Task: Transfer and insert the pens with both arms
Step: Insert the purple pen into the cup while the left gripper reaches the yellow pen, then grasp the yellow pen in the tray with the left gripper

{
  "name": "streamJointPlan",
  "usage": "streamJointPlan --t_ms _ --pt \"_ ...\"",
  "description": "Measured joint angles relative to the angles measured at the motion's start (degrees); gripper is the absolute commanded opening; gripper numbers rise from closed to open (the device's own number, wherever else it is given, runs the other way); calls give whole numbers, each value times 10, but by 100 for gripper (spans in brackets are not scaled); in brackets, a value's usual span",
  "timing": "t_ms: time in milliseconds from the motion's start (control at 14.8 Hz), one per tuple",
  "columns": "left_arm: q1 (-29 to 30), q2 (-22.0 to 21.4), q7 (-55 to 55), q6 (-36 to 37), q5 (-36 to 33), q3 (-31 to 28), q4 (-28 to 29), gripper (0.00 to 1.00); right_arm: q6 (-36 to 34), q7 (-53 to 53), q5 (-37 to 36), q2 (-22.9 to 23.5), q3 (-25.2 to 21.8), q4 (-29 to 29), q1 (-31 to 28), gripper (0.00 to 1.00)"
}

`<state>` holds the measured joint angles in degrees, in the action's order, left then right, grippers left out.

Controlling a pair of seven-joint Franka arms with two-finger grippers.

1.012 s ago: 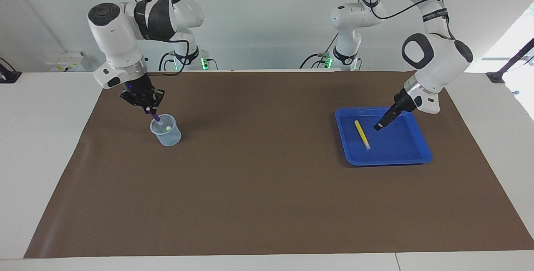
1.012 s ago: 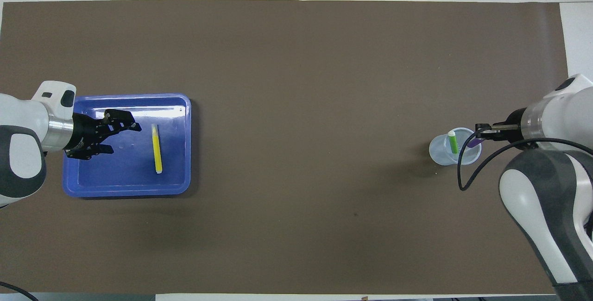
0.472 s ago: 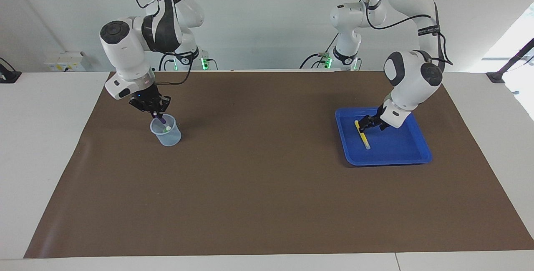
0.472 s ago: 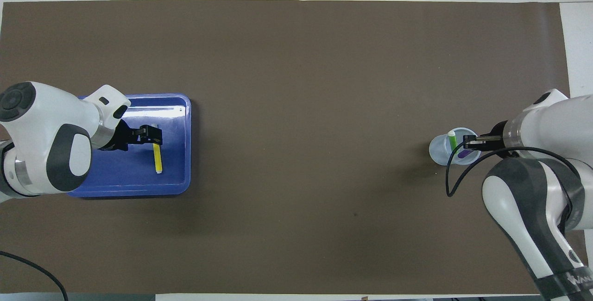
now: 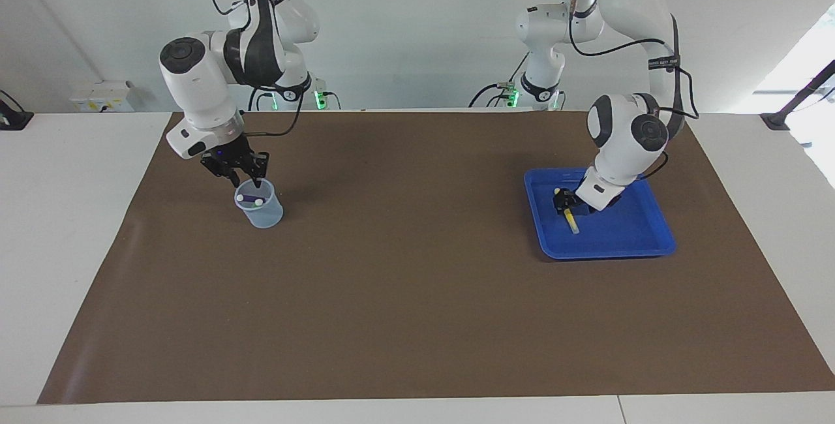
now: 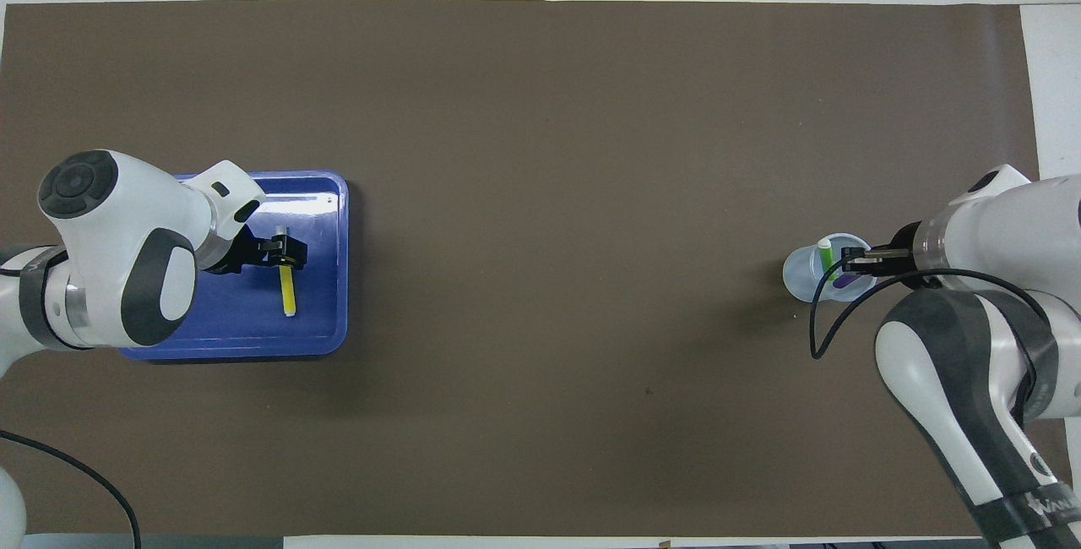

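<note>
A yellow pen [image 5: 572, 222] [image 6: 289, 291] lies flat in the blue tray [image 5: 626, 231] [image 6: 245, 329]. My left gripper [image 5: 565, 203] [image 6: 287, 250] is down in the tray, open, astride one end of that pen. The clear cup [image 5: 263, 214] [image 6: 796, 277] stands toward the right arm's end of the table. A purple pen [image 5: 242, 198] [image 6: 844, 283] and a green pen [image 5: 259, 202] [image 6: 826, 260] lean inside it. Just over the cup's rim my right gripper [image 5: 246, 182] [image 6: 849, 262] hangs open, holding nothing.
A brown mat [image 5: 404, 280] covers most of the white table. My two white arms with green-lit bases [image 5: 319, 99] stand along the robots' edge. A black cable [image 6: 823, 321] loops from the right wrist beside the cup.
The right gripper lowered the purple pen into the cup and let go of it. The left arm turned and lowered its gripper onto the yellow pen.
</note>
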<state>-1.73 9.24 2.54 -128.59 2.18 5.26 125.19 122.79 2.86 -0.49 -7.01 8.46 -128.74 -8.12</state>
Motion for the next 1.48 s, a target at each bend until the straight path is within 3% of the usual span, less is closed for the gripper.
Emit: streamJointPlan --t_ms 472,945,1215,1484 --pt "-1 19 -1 -15 -2 1 -3 79 -5 0 0 2 0 49 0 100" --pt "-1 23 -2 -3 -2 0 -24 72 -168 1 0 9 0 198 0 100" --pt "-2 29 -2 7 -2 1 -38 55 -269 12 0 51 0 319 3 100" --pt "-2 33 -2 8 -2 1 -39 19 -296 22 0 72 2 358 17 100"
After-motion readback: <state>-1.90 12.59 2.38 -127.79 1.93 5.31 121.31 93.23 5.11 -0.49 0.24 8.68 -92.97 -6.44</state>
